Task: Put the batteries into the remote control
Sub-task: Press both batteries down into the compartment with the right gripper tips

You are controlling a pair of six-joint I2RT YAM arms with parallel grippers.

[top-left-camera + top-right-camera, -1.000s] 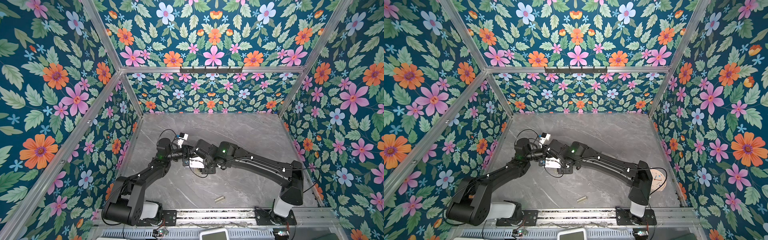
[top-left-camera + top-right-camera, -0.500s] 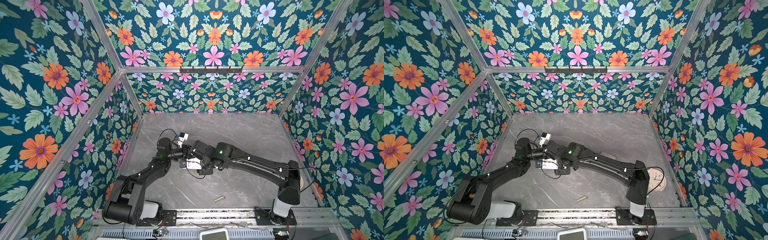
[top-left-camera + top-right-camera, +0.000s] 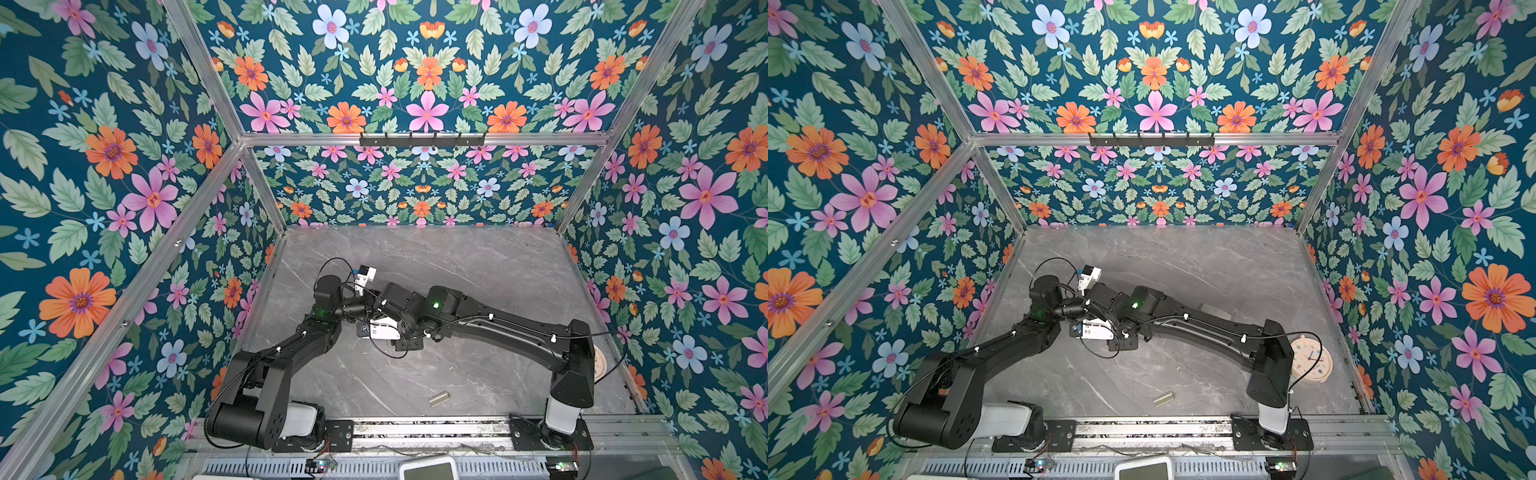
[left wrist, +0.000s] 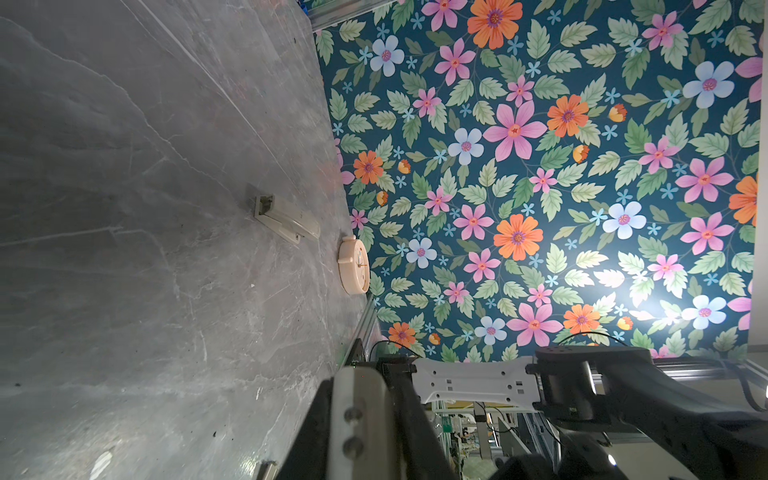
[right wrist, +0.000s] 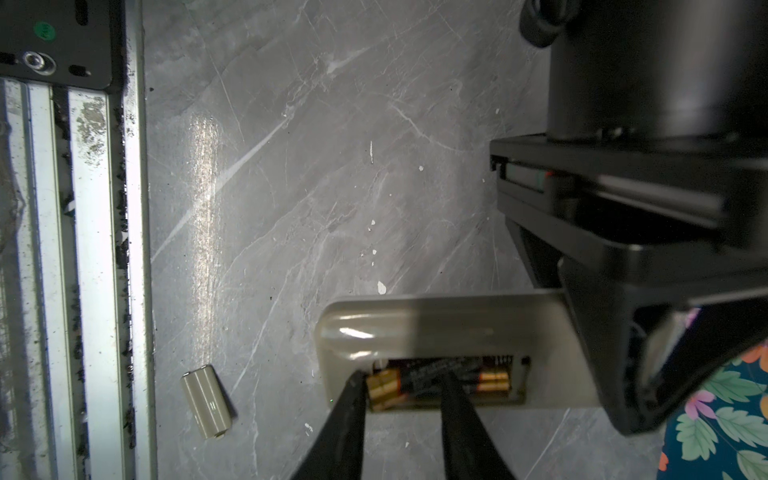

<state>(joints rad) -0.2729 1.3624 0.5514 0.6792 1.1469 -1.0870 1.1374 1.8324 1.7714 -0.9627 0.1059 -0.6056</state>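
Inside remote control (image 5: 436, 328), batteries (image 5: 490, 382) between narrowly parted right pincer (image 5: 404, 380) tips; left pincer (image 5: 590, 345) clamps remote control.

The grey, marble-veined worktop (image 3: 457, 266) carries three loose things. A small beige cover plate (image 3: 439, 399) lies flat at 6 o'clock, close to the front rail (image 3: 415, 428) but apart from it. A round peach clock (image 3: 1310, 359) lies face-up at 4 o'clock, near the edge. A cream stepped block (image 3: 1214, 311) lies just toward 3 o'clock of the middle, only partly seen in a top view.
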